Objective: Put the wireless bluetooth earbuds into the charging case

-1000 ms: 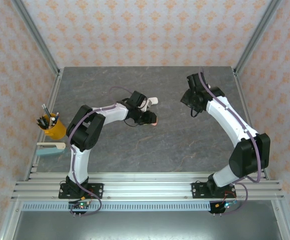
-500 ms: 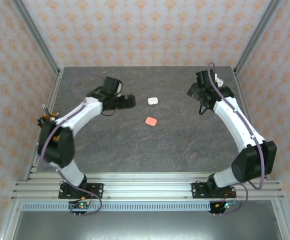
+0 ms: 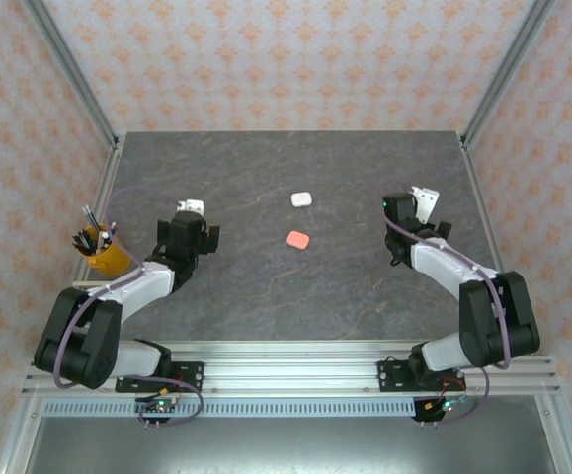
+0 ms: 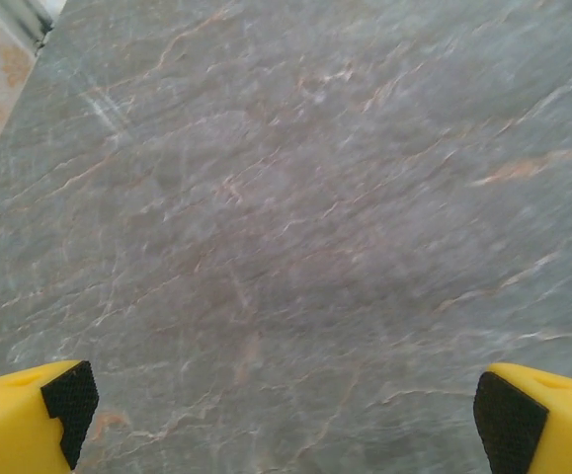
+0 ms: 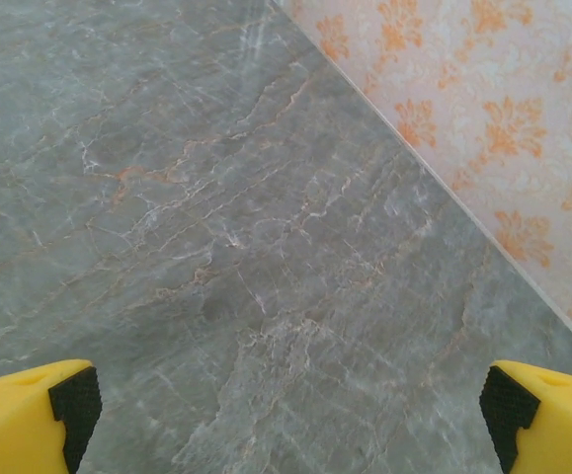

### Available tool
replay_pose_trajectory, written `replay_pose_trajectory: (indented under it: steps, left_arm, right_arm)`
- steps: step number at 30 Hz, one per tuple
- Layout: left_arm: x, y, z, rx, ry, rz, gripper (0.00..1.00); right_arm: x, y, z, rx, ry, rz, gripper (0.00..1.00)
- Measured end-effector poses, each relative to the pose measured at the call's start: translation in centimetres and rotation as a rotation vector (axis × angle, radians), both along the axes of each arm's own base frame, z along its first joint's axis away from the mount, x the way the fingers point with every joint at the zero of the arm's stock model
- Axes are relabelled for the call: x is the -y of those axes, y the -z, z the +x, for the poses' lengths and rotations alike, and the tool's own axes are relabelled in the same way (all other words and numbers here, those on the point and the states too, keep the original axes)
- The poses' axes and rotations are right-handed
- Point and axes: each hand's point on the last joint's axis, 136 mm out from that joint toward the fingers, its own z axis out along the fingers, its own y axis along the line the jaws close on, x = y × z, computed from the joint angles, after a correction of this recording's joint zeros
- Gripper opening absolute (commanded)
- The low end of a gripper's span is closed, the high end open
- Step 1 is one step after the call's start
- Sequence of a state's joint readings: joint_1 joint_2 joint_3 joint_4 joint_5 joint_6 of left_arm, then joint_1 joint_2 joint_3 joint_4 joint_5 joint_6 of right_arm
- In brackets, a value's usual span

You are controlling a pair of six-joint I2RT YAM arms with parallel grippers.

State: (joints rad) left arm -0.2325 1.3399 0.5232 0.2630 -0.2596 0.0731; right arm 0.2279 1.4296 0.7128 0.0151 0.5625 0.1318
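Observation:
Two closed pebble-shaped charging cases lie mid-table in the top view: a white case (image 3: pixel 300 198) and, nearer, a salmon pink case (image 3: pixel 297 239). The earbuds are hidden from view. My left gripper (image 3: pixel 190 227) sits well left of the cases, folded back toward its base. In the left wrist view the left gripper (image 4: pixel 286 420) is open, with bare table between its yellow fingers (image 4: pixel 29 420). My right gripper (image 3: pixel 411 211) is well right of the cases. In the right wrist view the right gripper (image 5: pixel 286 420) is also open, nothing between its fingers (image 5: pixel 34 415).
A yellow cup of pens (image 3: pixel 105 253) stands at the table's left edge, beside my left arm. The patterned wall (image 5: pixel 483 109) runs close past the right gripper. Metal frame posts (image 3: pixel 78 74) rise at the back corners.
Both arms have drawn back from the middle of the table toward their bases. Both grippers opened wide. The two cases stay where they lay, closed.

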Motion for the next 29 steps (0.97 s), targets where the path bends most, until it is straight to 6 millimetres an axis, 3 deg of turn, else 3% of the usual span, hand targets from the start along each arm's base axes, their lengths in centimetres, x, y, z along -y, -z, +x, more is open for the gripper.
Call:
replay_pose_trajectory:
  steps: [5, 11, 17, 29]
  left_arm:
    - [-2.1, 0.3, 0.9, 0.104, -0.055, -0.020, 1.00]
    - [-3.8, 1.5, 1.8, 0.142, -0.077, -0.090, 1.00]
    - [-4.2, 1.5, 2.2, 0.162, -0.075, -0.139, 1.00]
    - [-3.8, 1.2, 2.5, 0.180, -0.057, -0.157, 1.00]
  right_arm:
    - [0.1, 3.7, -0.1, 0.041, -0.081, -0.038, 1.00]
    - [2.8, 5.4, -0.2, 0.142, -0.095, 0.085, 1.00]
    - [1.3, 4.0, 1.4, 0.226, -0.184, 0.142, 0.99]
    - [0.5, 3.7, 1.9, 0.235, -0.227, 0.166, 0.99]
